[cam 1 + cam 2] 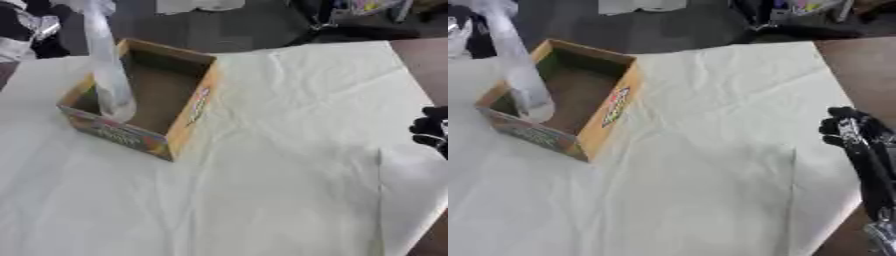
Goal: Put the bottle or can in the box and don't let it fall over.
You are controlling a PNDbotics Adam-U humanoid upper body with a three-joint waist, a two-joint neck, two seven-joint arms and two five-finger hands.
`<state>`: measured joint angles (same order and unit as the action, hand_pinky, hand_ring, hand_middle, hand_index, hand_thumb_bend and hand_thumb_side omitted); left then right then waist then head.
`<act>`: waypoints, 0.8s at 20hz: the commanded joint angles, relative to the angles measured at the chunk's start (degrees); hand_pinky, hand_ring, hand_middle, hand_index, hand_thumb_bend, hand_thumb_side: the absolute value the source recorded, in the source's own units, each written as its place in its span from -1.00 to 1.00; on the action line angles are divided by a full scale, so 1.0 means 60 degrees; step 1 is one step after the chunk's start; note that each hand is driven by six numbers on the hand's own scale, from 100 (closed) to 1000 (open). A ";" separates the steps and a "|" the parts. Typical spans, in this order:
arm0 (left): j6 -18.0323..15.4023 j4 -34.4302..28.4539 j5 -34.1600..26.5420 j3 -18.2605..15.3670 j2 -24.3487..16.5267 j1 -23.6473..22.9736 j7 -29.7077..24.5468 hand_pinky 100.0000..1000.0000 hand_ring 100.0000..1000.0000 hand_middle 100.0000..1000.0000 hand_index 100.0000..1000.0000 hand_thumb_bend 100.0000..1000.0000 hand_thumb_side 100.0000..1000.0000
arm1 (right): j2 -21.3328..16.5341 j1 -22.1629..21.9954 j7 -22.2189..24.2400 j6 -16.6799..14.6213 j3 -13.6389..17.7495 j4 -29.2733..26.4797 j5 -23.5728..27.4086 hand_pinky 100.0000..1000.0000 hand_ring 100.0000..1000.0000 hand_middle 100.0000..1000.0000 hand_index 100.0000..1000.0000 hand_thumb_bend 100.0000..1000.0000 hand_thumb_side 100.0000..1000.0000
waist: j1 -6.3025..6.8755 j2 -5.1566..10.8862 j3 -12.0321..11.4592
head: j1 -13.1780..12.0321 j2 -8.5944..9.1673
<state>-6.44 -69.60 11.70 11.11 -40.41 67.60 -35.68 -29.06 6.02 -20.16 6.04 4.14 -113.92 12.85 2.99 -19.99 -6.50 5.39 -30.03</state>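
I have the clear plastic bottle (107, 65) hanging over the near-left corner of the cardboard box (194, 107). Its base looks to be at about rim level or just inside; I cannot tell whether it touches the box floor. My left hand (26, 25) shows only as a dark and silver blur at the top left near the bottle's upper end, so I cannot tell how its fingers sit on the bottle. My right hand (846, 131) rests at the right edge with nothing in it, fingers curled in loosely.

My worry is the bottle's shape: it is tall, narrow and looks light, and it leans a little. If I let go before the base sits flat, I judge it will tip against the wall or topple out. The base is also close to the box's near wall, so it could catch on the rim and drag the light box.

The tabletop (289, 165) wears a creased white cloth (710, 165), which may let the box slide. Beyond the far edge lies dark floor with clutter.
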 commanded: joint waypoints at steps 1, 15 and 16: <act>-0.0039 -0.0245 -0.0057 -0.0050 -0.0415 0.0047 -0.0140 0.20 -0.29 -0.21 -0.13 -1.00 -0.93 | -0.0274 0.0073 -0.0003 -0.0048 0.0042 -0.0112 0.0054 0.43 0.35 0.14 0.41 -1.00 0.33 | -0.0029 0.0206 -0.0036 | 0.0025 0.0046; -0.0039 -0.0272 -0.0103 -0.0107 -0.0528 -0.0148 -0.0753 0.61 0.46 0.52 0.56 -1.00 -0.54 | -0.0230 0.0040 -0.0010 -0.0048 0.0049 -0.0112 0.0146 0.43 0.35 0.14 0.41 -1.00 0.34 | -0.0089 0.0305 -0.0094 | 0.0044 0.0033; -0.0047 -0.0262 -0.0097 -0.0128 -0.0530 -0.0146 -0.0722 0.62 0.47 0.53 0.58 -1.00 -0.50 | -0.0227 0.0035 -0.0010 -0.0043 0.0050 -0.0112 0.0147 0.43 0.35 0.14 0.41 -1.00 0.34 | -0.0089 0.0306 -0.0098 | 0.0041 0.0030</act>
<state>-6.63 -70.35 11.08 11.36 -41.10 65.79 -39.94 -29.06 5.98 -20.22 5.82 4.16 -113.92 13.45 2.53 -19.72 -7.03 5.64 -30.04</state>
